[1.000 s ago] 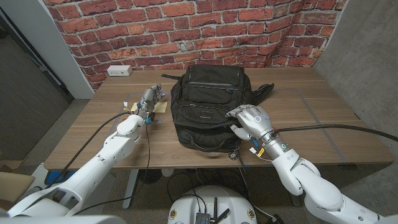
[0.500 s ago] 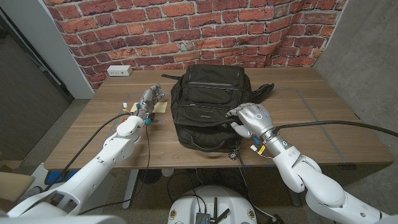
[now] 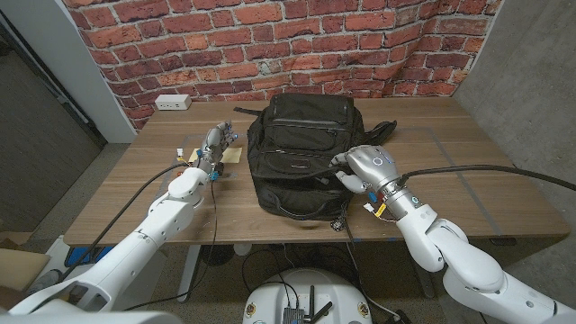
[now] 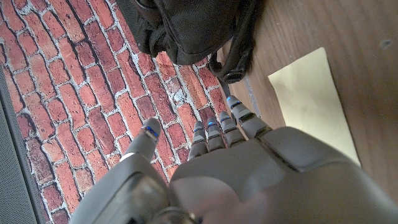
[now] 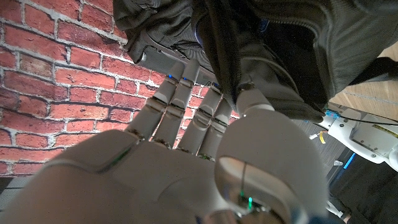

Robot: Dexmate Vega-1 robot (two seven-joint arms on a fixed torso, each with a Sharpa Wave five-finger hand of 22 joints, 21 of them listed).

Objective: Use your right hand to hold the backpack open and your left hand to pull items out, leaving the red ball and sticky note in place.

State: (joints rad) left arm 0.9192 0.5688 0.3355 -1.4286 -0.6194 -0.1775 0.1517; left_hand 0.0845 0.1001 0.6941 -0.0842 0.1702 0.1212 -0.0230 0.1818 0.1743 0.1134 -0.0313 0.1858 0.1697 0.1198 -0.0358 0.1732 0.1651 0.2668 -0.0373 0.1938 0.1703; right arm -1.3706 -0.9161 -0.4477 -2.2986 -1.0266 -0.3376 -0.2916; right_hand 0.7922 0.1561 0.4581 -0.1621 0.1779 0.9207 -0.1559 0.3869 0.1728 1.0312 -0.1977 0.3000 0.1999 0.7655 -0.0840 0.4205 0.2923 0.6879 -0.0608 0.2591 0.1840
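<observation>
Your right hand (image 3: 364, 167) has turned and curled further onto the backpack (image 3: 301, 148) at mid-table, fingers now gripping its fabric flap. Your left hand (image 3: 215, 141) stays beside the sticky note (image 4: 314, 99), fingers apart, holding nothing. No writing is readable.

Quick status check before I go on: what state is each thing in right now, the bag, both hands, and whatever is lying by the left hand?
backpack: lying on the table, near-edge opening gapped where the right hand's fingers reach in.
right hand: fingers hooked into the backpack's opening, gripping its edge.
left hand: holds nothing, fingers apart, beside the backpack and not touching it.
sticky note: flat on the table by the left hand, untouched.
</observation>
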